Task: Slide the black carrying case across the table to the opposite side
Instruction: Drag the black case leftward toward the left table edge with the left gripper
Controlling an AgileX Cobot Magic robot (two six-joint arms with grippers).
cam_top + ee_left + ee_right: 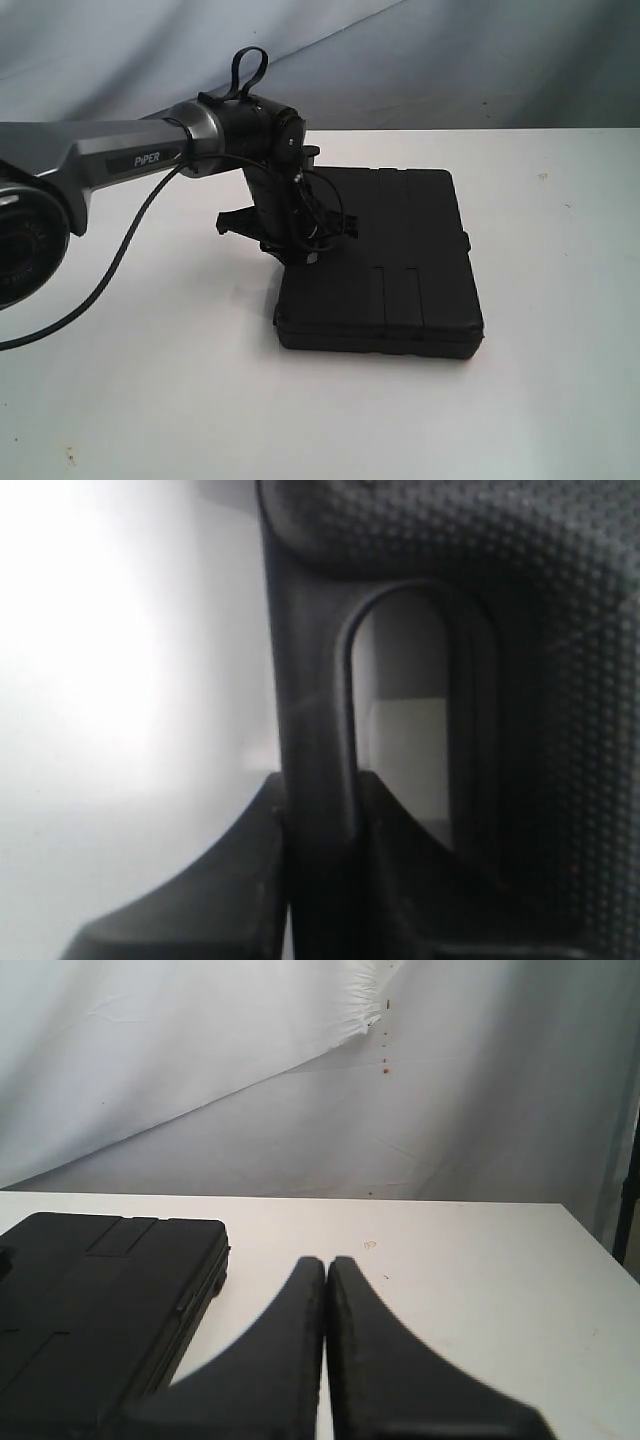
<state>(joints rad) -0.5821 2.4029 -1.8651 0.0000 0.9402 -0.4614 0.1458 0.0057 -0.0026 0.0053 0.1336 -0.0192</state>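
Observation:
The black carrying case (390,250) lies flat on the white table (150,400), a little right of the middle. My left gripper (290,245) reaches down at the case's left edge. In the left wrist view the case's handle bar (310,680) runs between my left gripper's (320,780) fingers, which are shut on it, beside the dotted case shell (560,630). My right gripper (326,1260) is shut with nothing in it. It hovers well above the table (480,1280), with the case (90,1290) off to one side. The exterior view does not show it.
A grey-blue cloth backdrop (450,60) hangs behind the table's far edge (560,128). The left arm's black cable (110,270) droops over the left part of the tabletop. Small specks (370,1245) mark the white surface ahead of the right gripper.

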